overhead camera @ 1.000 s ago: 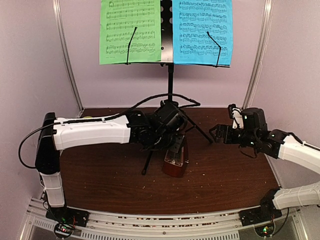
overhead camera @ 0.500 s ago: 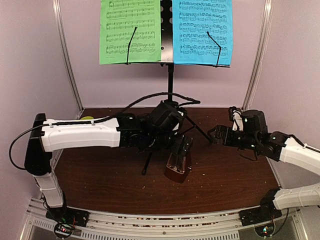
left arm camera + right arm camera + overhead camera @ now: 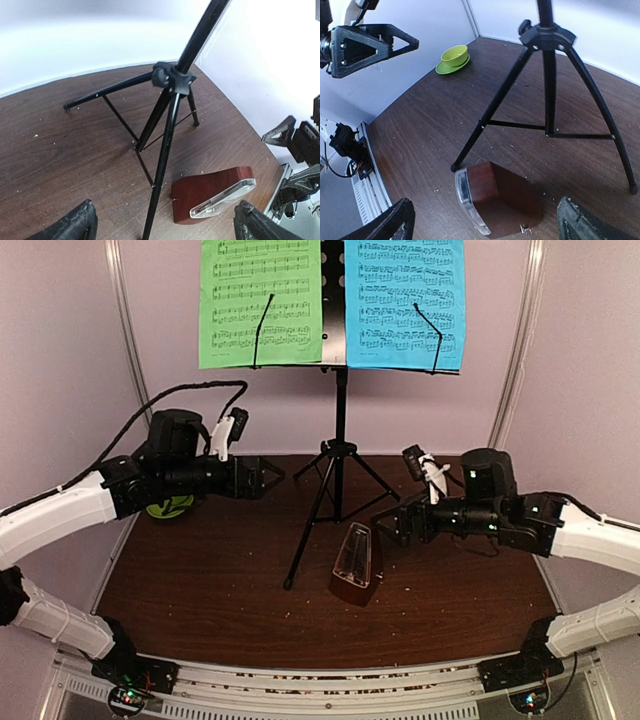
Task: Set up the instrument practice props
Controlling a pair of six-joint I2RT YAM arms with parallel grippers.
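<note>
The black tripod music stand (image 3: 340, 415) stands at the back middle, its hole-punched desk (image 3: 332, 300) holding a green sheet (image 3: 260, 300) on the left and a blue sheet (image 3: 405, 300) on the right. The reddish-brown pyramid metronome (image 3: 357, 565) with its clear cover stands upright by the stand's front legs. My left gripper (image 3: 268, 478) is open and empty, left of the stand. My right gripper (image 3: 392, 525) is open and empty, just right of the metronome. The left wrist view shows the tripod (image 3: 172, 80) and metronome (image 3: 210, 197) beyond its open gripper (image 3: 165, 222). The right wrist view shows the metronome (image 3: 500, 197) between its open gripper (image 3: 487, 220).
A small lime-green bowl (image 3: 168, 506) sits at the table's left edge behind my left arm; it also shows in the right wrist view (image 3: 454, 57). The tripod's legs (image 3: 490, 115) spread over the middle of the brown table (image 3: 200, 590). Walls close in left, right and back.
My left arm has pulled back to the left, away from the metronome, which now stands alone. My right gripper has moved left, closer to the metronome.
</note>
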